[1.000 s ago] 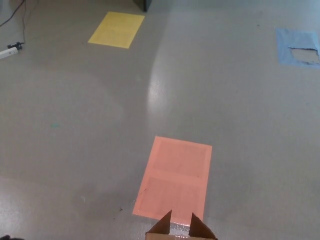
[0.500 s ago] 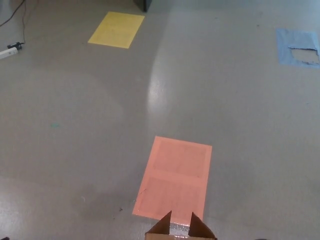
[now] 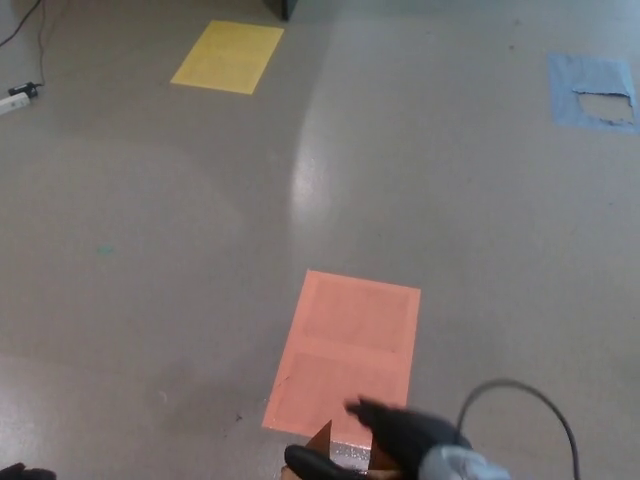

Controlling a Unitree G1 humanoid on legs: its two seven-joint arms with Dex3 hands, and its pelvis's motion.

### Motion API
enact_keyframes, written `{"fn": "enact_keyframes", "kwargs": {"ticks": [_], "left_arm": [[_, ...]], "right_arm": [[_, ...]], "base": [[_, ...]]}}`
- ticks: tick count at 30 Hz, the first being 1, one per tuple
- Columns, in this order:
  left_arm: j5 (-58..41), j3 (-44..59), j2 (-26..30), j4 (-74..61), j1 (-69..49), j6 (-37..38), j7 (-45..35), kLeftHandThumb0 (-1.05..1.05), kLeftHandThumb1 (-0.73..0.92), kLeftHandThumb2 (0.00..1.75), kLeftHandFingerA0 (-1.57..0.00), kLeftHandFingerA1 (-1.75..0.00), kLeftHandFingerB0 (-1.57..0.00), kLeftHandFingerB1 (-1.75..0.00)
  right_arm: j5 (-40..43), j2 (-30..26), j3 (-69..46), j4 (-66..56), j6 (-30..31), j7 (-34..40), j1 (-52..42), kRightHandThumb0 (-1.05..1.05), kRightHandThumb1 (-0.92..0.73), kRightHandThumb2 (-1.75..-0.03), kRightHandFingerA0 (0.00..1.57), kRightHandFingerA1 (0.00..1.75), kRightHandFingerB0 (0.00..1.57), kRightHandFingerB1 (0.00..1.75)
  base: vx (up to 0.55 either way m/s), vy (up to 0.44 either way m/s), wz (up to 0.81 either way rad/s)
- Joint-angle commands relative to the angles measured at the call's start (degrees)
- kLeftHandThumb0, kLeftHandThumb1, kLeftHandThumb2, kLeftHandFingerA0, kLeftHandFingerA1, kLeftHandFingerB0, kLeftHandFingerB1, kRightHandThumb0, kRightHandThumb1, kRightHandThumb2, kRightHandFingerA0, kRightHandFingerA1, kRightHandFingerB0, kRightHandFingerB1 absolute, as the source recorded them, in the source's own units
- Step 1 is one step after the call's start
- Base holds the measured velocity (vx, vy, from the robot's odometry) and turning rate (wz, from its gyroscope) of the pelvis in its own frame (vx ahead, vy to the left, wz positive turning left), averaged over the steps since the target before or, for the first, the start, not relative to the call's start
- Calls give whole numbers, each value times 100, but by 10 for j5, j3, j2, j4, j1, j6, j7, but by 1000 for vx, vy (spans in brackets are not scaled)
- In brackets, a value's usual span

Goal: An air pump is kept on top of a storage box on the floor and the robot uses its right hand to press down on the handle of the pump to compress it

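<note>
My right hand [image 3: 395, 438] comes in from the bottom edge, black, with a grey wrist and a looping cable behind it. It is blurred, its fingers [image 3: 362, 409] spread apart and holding nothing. It hovers over the brown cardboard flaps of the storage box [image 3: 322, 441], which only just show at the bottom edge. No air pump shows in this view. A small dark shape [image 3: 14, 471] sits in the bottom left corner, possibly my left hand.
An orange sheet [image 3: 346, 350] lies on the grey floor just beyond the box. A yellow sheet [image 3: 228, 57] lies far left, a torn blue patch [image 3: 592, 92] far right. A white power strip [image 3: 14, 100] with cables lies at the left edge.
My right hand has come into view from the bottom right and now reaches over the box flaps. The camera has shifted slightly, so the whole floor sits a little higher and to the left.
</note>
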State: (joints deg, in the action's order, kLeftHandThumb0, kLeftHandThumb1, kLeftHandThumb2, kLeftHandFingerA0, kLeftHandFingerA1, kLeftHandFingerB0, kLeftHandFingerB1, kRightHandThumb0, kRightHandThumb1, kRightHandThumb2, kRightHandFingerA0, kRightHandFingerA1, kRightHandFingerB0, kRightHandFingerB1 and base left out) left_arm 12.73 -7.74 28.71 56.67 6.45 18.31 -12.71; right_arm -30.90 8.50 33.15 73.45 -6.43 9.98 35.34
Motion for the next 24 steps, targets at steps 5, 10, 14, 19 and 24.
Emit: {"fn": "enact_keyframes", "kwargs": {"ticks": [5,10,14,19,24], "left_arm": [[-2,8,6,16,-4,15,4,-32,60,110,-1,-47,0,-46],[-5,11,7,16,11,9,-2,-32,61,111,0,-47,0,-46],[-9,16,14,17,28,-1,-4,-58,85,66,-20,-31,-17,-28],[-12,19,19,18,32,4,-10,-32,61,111,0,-47,0,-46],[-12,19,20,28,52,0,-17,-32,61,111,0,-47,0,-46]], "right_arm": [[94,-84,-78,-337,-108,-137,-21,-81,-64,-95,6,32,5,19],[176,-152,-125,-632,-69,-219,-90,-83,-68,-101,1,22,0,14],[204,-201,-197,-737,-131,-179,-126,-83,-69,-104,2,24,2,17],[249,-243,-297,-758,-148,-157,-183,-88,-72,-104,7,28,8,18],[362,-225,-406,-729,-145,-146,-255,-72,-66,-104,3,38,2,29]], "base": [[0,0,0],[0,0,0],[0,0,0],[0,0,0],[0,0,0]]}}
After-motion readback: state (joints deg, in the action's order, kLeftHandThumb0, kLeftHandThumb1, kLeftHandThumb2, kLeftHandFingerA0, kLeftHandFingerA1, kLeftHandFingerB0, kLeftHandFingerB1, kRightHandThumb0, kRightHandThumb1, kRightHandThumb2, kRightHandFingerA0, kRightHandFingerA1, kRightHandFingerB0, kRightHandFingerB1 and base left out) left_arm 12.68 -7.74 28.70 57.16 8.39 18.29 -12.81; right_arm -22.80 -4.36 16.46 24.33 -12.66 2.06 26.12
